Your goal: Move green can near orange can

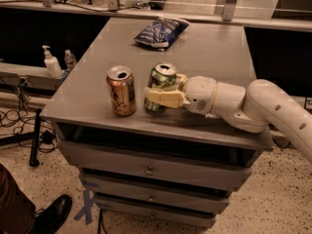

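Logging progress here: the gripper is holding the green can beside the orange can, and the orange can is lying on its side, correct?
Not quite. The orange can stands upright on the table, silver top up, as the camera view shows. The rest holds: the gripper is closed on the green can, beside the orange can with a small gap between them.

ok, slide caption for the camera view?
Gripper clamps the upright green can on the grey table, close beside the orange can.
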Tool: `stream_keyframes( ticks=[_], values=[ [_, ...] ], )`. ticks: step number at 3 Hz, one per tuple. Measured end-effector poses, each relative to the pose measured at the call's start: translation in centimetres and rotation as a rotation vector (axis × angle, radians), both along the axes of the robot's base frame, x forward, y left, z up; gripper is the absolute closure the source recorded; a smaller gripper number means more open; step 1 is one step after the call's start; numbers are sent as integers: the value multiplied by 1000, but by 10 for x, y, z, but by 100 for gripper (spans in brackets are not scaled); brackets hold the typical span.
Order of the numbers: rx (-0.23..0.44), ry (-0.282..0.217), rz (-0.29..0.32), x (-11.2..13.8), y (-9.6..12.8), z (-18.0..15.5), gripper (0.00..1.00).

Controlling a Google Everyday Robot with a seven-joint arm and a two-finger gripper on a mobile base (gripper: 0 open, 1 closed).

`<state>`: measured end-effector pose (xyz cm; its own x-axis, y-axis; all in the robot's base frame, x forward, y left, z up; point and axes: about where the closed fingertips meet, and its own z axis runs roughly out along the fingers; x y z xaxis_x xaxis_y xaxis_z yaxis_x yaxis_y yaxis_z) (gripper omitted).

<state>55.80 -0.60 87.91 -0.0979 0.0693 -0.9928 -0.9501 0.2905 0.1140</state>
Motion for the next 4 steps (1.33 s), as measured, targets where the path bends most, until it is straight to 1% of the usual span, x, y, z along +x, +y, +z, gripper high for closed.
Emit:
stream_keyframes(
  ticks=[1, 2, 3, 4],
  values=[
    [-35, -34, 27, -2, -3, -3, 84],
    [-83, -80, 49, 1, -6, 2, 61],
    [-114, -111, 71, 2, -6, 7, 38],
    [-125, -127, 90, 1, -3, 10, 15]
  ],
)
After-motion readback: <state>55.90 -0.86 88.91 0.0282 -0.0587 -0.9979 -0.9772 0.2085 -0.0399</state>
